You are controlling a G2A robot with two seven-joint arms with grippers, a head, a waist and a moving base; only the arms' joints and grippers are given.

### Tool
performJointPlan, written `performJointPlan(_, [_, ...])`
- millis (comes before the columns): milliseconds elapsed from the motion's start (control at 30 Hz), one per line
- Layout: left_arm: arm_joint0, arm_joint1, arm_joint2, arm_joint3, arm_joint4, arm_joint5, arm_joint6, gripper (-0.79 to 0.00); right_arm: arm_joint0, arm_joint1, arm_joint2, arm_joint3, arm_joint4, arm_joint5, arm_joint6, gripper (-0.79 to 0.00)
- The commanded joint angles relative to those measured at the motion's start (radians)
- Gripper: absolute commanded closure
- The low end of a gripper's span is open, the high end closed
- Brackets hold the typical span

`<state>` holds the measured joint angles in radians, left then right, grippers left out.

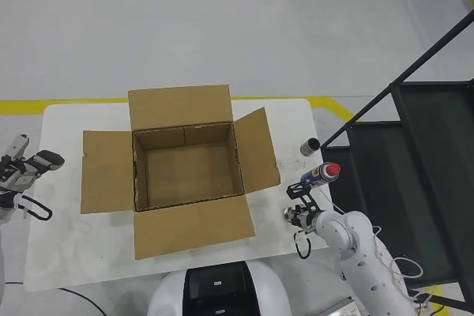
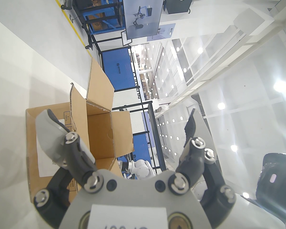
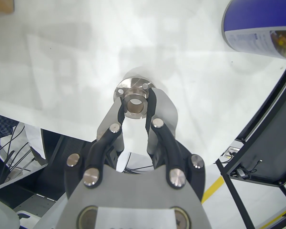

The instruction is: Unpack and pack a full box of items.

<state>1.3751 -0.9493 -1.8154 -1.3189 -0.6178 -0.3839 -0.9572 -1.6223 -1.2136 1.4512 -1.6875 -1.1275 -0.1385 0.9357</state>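
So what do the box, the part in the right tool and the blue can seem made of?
Box: corrugated cardboard, matte brown, creased flaps. Flanged fitting in the right tool: bare metal, likely steel, shiny with bolt holes. Blue can: probably printed sheet metal, glossy; red cap looks plastic.

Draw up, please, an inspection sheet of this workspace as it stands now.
Surface: white table, carrying the box and two small items.
Job's things: cardboard box open at mid-table, four flaps spread, nothing inside; blue spray can with a red cap and a small dark cylinder near the table's right edge; metal flanged fitting in the right gripper.
Clutter: nothing seen.
Grippers: left gripper open, beside the table's left edge; right gripper, fingers shut on the fitting, at the table's near right corner.
Cables: black cable loop at the right wrist.
Surroundings: dark metal steps right of the table; yellow floor line behind it.
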Motion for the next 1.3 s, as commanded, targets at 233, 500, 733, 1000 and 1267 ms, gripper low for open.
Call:
performJointPlan(233, [0.000,0.000,0.000,0.000,0.000,0.000,0.000,-0.785,0.042,-0.002,-0.043,0.046,-0.015,0.021,-0.019,-0.022])
performJointPlan(500, [0.000,0.000,0.000,0.000,0.000,0.000,0.000,-0.785,0.001,0.005,-0.020,-0.026,0.001,0.024,-0.023,-0.785])
performJointPlan(733, [0.000,0.000,0.000,0.000,0.000,0.000,0.000,-0.785,-0.055,0.014,0.018,-0.118,0.027,0.003,-0.028,-0.785])
performJointPlan(1000, [0.000,0.000,0.000,0.000,0.000,0.000,0.000,-0.785,-0.146,0.028,0.064,-0.205,0.106,-0.110,-0.031,-0.785])
performJointPlan(1267, [0.000,0.000,0.000,0.000,0.000,0.000,0.000,-0.785,-0.179,0.039,0.095,-0.248,0.085,-0.131,-0.037,-0.785])
